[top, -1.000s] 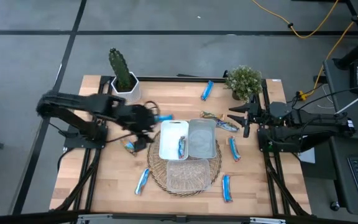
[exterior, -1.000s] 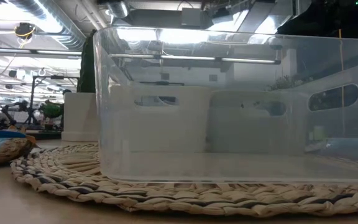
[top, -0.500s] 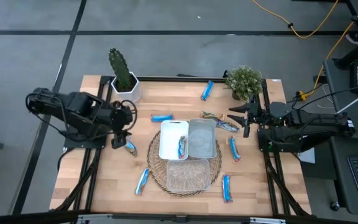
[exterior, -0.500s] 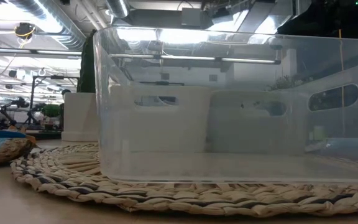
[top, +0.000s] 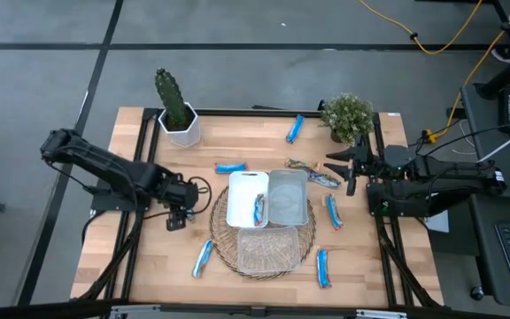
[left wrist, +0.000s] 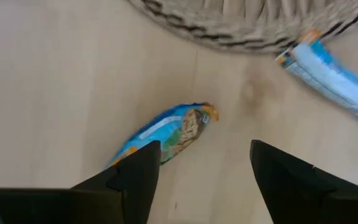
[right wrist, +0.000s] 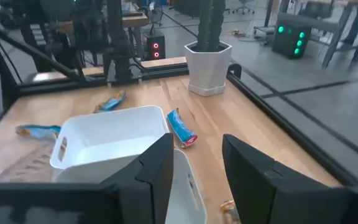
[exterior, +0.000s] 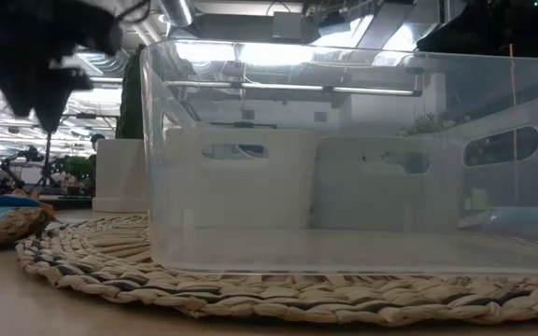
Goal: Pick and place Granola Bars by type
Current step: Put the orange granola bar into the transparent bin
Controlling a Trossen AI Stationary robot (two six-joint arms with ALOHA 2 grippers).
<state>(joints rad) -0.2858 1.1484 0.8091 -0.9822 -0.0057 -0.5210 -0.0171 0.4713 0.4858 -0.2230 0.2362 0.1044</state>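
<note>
Several wrapped granola bars lie flat on the wooden table, and one lies in the white tray (top: pixel 245 188). My left gripper (top: pixel 176 218) is open and points down over a blue bar (left wrist: pixel 166 134) left of the woven mat (top: pixel 222 237). In the left wrist view that bar lies by one finger (left wrist: pixel 135 177), off the middle of the gap, with another blue bar (left wrist: pixel 331 78) beyond. In the low view the left gripper (exterior: pixel 45 112) hangs above the tabletop. My right gripper (top: pixel 339 167) waits open near the table's right edge, by a brownish bar (top: pixel 303 165).
A white tray, a grey tray (top: pixel 287 197) and a clear tray (top: pixel 267 248) sit on the round woven mat. A cactus pot (top: pixel 177 120) stands at the far left and a leafy plant (top: pixel 347 115) at the far right. Loose bars (top: pixel 202 258) (top: pixel 323 268) (top: pixel 295 128) lie around the mat.
My left gripper has swung away from the white tray's far left corner toward the table's left, then toward the near edge and down over the blue bar left of the mat. It now shows in the low view. The bars have stayed where they were.
</note>
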